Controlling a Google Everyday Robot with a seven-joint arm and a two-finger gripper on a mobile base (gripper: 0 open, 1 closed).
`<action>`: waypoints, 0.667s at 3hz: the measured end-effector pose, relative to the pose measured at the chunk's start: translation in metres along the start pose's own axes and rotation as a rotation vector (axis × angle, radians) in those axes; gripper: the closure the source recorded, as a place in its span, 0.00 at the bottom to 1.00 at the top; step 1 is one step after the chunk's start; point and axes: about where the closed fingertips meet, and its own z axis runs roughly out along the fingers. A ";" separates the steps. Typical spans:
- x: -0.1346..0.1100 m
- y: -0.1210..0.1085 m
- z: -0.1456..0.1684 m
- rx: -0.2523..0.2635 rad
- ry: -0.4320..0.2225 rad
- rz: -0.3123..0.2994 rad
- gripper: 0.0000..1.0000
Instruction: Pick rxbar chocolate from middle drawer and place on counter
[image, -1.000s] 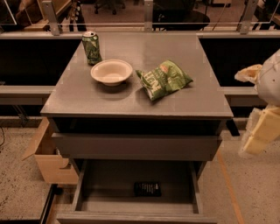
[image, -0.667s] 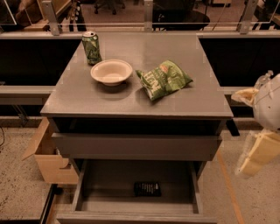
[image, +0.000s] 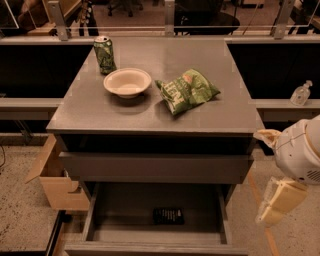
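Note:
The rxbar chocolate (image: 168, 216), a small dark flat bar, lies on the floor of the pulled-out middle drawer (image: 105, 210), near its centre. The grey counter (image: 150, 112) tops the cabinet above it. My gripper (image: 278, 201), cream-coloured under a white rounded arm housing, hangs at the right edge of the view. It is outside the cabinet, to the right of the open drawer and well above its level. It touches nothing.
On the counter stand a green can (image: 104, 54), a pale bowl (image: 127, 82) and a crinkled green chip bag (image: 187, 90). A closed drawer front (image: 155, 167) sits above the open one. A cardboard box (image: 55, 177) stands left of the cabinet. A sanitiser bottle (image: 301, 93) rests on the right ledge.
My arm and gripper have moved downward along the cabinet's right side, from well above counter height to just above it. The bar and the things on the counter have not moved.

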 end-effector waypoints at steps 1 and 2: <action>0.001 0.003 0.019 -0.008 0.008 -0.002 0.00; 0.005 0.008 0.057 -0.033 0.041 -0.009 0.00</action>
